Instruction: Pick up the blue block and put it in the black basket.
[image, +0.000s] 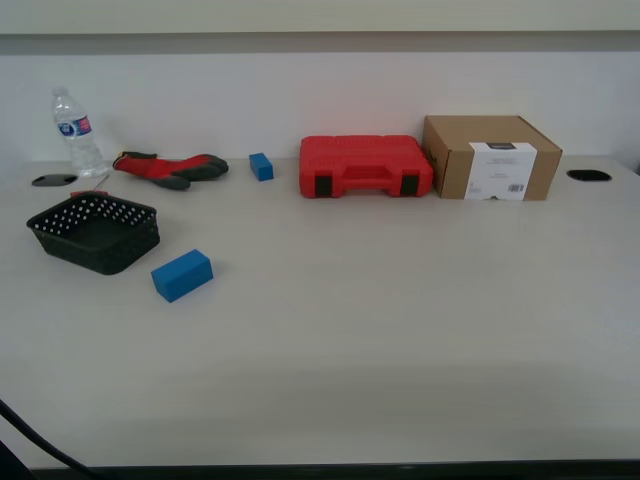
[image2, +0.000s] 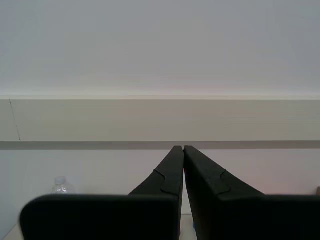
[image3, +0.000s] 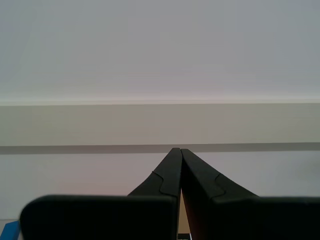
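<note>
Blue block (image: 182, 274) lies just beside black basket (image: 95, 233), far below both jaws. My first gripper (image2: 183, 149) and second gripper (image3: 178, 151) are closed, empty; open before descending squarely.

Looks like an office or lab room: long pale desk (image: 400, 330) with cable grommets (image: 588, 175), plain white wall behind, shipping-style cardboard box (image: 490, 157), red tool case (image: 365, 166), water bottle (image: 76, 132)

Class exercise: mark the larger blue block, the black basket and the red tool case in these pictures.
blue block (image: 182, 275): exterior view, on its top face.
black basket (image: 128, 245): exterior view, on its perforated side wall.
red tool case (image: 365, 165): exterior view, middle of its lid.
</note>
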